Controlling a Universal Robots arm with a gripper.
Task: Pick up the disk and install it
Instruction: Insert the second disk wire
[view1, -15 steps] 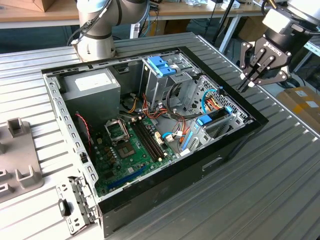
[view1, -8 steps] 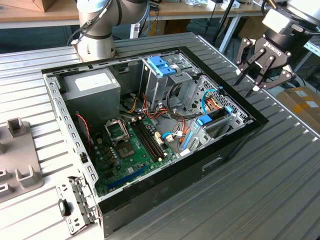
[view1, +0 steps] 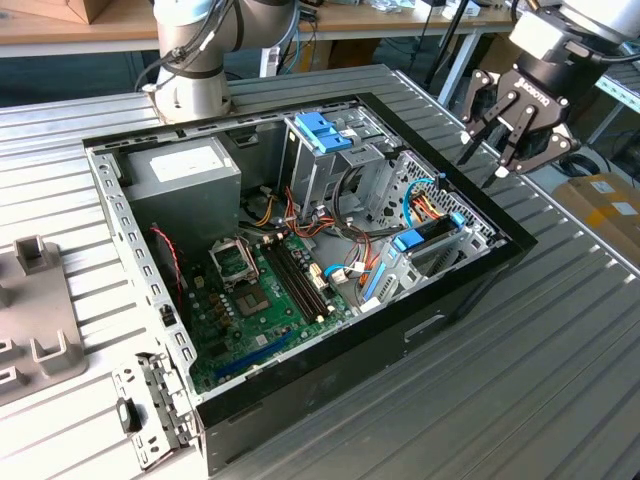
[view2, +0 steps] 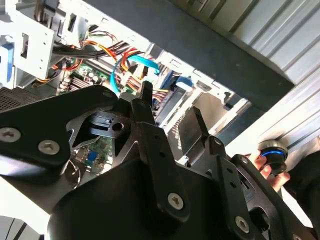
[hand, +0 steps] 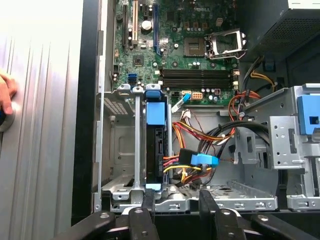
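- Gripper (view1: 483, 160): fingers spread apart, nothing held; hovers above the PC case (view1: 400, 330) edge, at 2 o'clock in ext. view.
- Disk (hand: 154, 145): seated on edge in drive bay (hand: 122, 150) w/ light-blue carrier, cables loose beside it; in ext. view at 3 o'clock of mainboard (view1: 260, 290).
- Gripper fingertips (hand: 148, 200) sit just off the disk's end in first wrist view.
- Person's hand (view2: 267, 162) rests on the table (view1: 560, 360) beside the case.

Open slot in bay (hand: 122, 150) beside seated disk (hand: 154, 145); tangled cables (hand: 200, 150) crowd its other side; drive cage (view1: 335, 165) stands nearby.
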